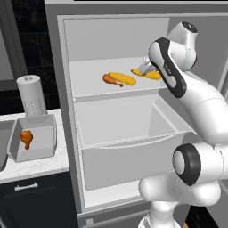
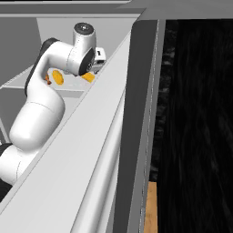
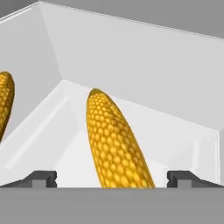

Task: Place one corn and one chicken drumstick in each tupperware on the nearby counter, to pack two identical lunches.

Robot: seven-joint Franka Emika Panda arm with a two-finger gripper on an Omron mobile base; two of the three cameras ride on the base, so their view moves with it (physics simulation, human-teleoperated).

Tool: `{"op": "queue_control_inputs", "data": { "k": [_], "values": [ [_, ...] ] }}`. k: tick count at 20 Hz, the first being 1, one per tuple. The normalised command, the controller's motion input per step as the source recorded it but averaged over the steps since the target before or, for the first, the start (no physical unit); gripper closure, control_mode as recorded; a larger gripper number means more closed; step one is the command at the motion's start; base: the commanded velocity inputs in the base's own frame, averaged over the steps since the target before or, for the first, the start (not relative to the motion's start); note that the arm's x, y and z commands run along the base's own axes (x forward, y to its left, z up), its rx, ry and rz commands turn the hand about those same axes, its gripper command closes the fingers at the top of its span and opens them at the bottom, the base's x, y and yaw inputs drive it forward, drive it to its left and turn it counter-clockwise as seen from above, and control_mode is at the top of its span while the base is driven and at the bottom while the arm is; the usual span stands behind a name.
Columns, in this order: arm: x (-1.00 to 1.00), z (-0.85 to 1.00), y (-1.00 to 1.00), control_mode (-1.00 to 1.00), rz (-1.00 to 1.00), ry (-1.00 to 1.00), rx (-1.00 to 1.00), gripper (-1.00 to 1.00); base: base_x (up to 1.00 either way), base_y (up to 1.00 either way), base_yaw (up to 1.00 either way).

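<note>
An open white fridge (image 1: pixel 120 133) is faced, with a marbled counter (image 1: pixel 40 165) to its left over dark cabinets. On the fridge's upper shelf (image 1: pixel 89 82) the gripper (image 3: pixel 112 178) is seen with its jaws spread fully wide and nothing clamped; one corn cob (image 3: pixel 114 142) lies lengthwise between the two fingertips (image 3: pixel 41 178), its pointed end directed toward the back left corner of the fridge. It is not yet grasped, as far as can be judged.

Further left on the same shelf a second corn cob (image 1: pixel 122 78) is seen, and touching or just beside it a chicken drumstick (image 1: pixel 111 80), its thin end pointing forward. Left of the fridge, on the counter, a grey tupperware (image 1: pixel 46 136) is standing with one drumstick (image 1: pixel 26 138) already inside. A ribbed white cylinder (image 1: pixel 32 95) stands behind it. A second container cannot be made out with certainty.

The task is judged to be in an early stage: one drumstick is packed, while both cobs and the other drumstick remain in the fridge.

The cob in hand is yellow-orange, covered in regular kernels, tapering, and rounded, so rolling under the closing jaws may be expected.
</note>
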Motion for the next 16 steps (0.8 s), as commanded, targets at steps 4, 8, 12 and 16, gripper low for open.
{"op": "queue_control_inputs", "data": {
  "k": [4, 8, 12, 16],
  "values": [
    [0.04, -0.35, 0.06, -1.0, 0.11, 0.01, 0.0, -1.0, 0.0, 0.0, 0.0],
    [0.1, -0.36, 0.02, -1.0, 0.09, 0.0, 0.0, -1.0, 0.0, 0.0, 0.0],
    [0.11, -0.39, 0.01, -1.0, 0.08, 0.0, 0.0, -1.0, 0.0, 0.0, 0.0],
    [0.01, -0.32, 0.02, -1.0, 0.08, 0.0, 0.0, -1.0, 0.0, 0.0, 0.0]
  ]
}}
